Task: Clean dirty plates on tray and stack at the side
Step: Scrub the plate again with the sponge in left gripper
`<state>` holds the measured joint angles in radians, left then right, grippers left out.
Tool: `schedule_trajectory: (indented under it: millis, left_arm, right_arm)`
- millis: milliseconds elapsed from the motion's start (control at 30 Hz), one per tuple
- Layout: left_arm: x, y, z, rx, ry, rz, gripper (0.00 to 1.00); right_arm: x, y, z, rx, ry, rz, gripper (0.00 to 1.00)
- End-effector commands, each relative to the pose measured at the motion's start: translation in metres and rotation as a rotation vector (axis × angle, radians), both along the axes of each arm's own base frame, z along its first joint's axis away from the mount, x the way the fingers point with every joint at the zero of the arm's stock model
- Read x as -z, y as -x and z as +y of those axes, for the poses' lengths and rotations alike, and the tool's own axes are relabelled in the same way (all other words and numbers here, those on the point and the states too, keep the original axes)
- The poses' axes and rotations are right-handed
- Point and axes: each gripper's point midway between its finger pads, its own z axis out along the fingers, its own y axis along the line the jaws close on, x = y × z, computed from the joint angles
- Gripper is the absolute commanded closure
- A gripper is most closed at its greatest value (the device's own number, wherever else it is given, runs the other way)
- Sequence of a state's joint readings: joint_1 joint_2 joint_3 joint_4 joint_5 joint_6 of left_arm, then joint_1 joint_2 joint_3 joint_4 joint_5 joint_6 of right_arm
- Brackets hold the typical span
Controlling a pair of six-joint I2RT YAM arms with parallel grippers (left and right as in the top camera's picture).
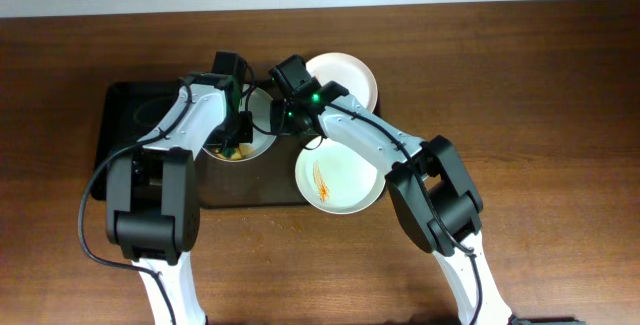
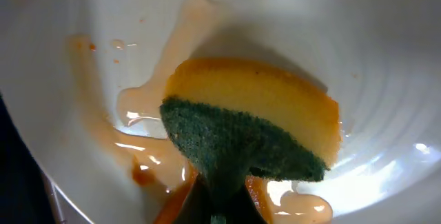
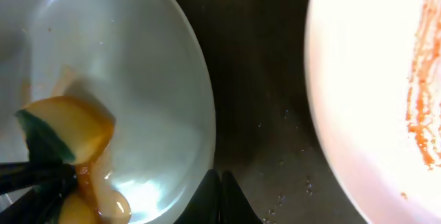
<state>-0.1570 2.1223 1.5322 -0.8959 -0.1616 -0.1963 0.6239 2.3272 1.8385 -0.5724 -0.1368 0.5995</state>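
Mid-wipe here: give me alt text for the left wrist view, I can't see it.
A folded yellow sponge with a green scouring face is pressed into a white plate smeared with orange-brown sauce, filling the close-up frame. The left gripper pinching it shows only as a dark shape at the bottom edge.

1. The tray lies on the bench, toward 9 o'clock from the bench's middle.
2. The first plate sits in the tray, slightly toward 3 o'clock.
3. The sponge rests in the first plate.
4. The second plate lies at 4 o'clock from the first, over the tray's 3 o'clock end.
5. The third plate lies at 12 o'clock from the second.
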Motion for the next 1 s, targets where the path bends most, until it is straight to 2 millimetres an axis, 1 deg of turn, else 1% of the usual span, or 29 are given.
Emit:
schedule_trajectory:
  millis: [0,67,100,133,200,267,433,467,600,667,767,833,867,967]
  left_arm:
    - [0.012,0.011,0.015,-0.071,-0.063,0.031,0.99]
    - [0.012,0.011,0.014,-0.070,-0.057,0.035,0.99]
    - [0.013,0.012,0.012,-0.069,-0.046,0.037,0.99]
    - [0.013,0.012,0.011,-0.069,-0.039,0.038,0.99]
    - [0.013,0.012,0.011,-0.069,-0.039,0.038,0.99]
    - [0.013,0.012,0.011,-0.069,-0.039,0.038,0.99]
    - [0.013,0.012,0.011,-0.069,-0.039,0.038,0.99]
    - [0.013,0.012,0.011,-0.069,-0.039,0.038,0.99]
    - [0.013,0.012,0.011,-0.069,-0.039,0.037,0.99]
    - [0.013,0.012,0.011,-0.069,-0.039,0.037,0.99]
    - [0.013,0.012,0.011,-0.069,-0.039,0.036,0.99]
    - [0.013,0.012,0.011,-0.069,-0.039,0.036,0.99]
    - [0.013,0.012,0.011,-0.069,-0.039,0.037,0.99]
    - [0.013,0.010,0.011,-0.057,-0.040,0.033,0.99]
  right_arm:
    - [-0.018,-0.007,0.008,-0.054,-0.061,-0.034,0.96]
    - [-0.024,-0.014,0.010,-0.103,-0.092,-0.069,0.88]
    - [-0.029,-0.020,0.011,-0.121,-0.128,-0.085,0.81]
    - [-0.035,-0.025,0.011,-0.153,-0.175,-0.097,0.76]
    - [-0.038,-0.030,0.004,-0.190,-0.205,-0.103,0.73]
    - [-0.035,-0.027,0.008,-0.246,-0.224,-0.103,0.72]
    - [-0.002,-0.015,0.016,-0.270,-0.213,-0.043,0.73]
    - [0.002,-0.015,0.017,-0.271,-0.212,-0.040,0.73]
    - [0.004,-0.018,0.014,-0.259,-0.192,-0.050,0.73]
    - [0.013,-0.018,0.014,-0.250,-0.167,-0.049,0.74]
    - [0.028,-0.014,0.015,-0.226,-0.148,-0.021,0.84]
    - [0.031,-0.014,0.017,-0.208,-0.156,-0.009,0.94]
    - [0.031,-0.014,0.016,-0.187,-0.162,0.004,0.96]
    - [0.032,-0.012,0.015,-0.132,-0.179,0.050,0.96]
